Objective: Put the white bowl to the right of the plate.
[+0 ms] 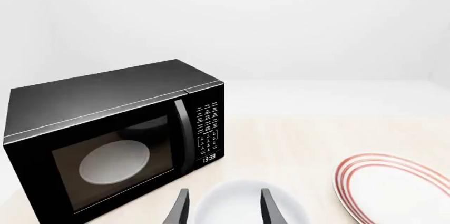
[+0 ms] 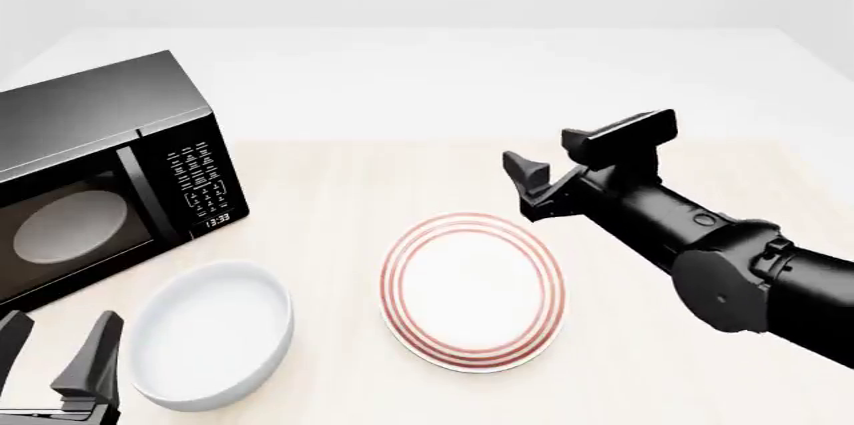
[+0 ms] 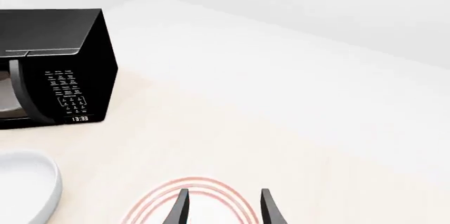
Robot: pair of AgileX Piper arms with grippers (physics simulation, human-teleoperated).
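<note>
Bowl (image 2: pixel 211 333) sits near the table's (image 2: pixel 667 385) front-left corner, left of the plate (image 2: pixel 471 290). Microwave (image 2: pixel 100 180) clock reads 13:33. Left gripper (image 2: pixel 54 360) and right gripper (image 2: pixel 587 160) both gape wide, holding nothing.

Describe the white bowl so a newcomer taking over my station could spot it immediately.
Find the black microwave at the table's left. Just in front of it, near the table's front edge, sits the white bowl, left of the plate. It is deep-sided and plain glossy white, whereas the plate is flat with red rings.
</note>
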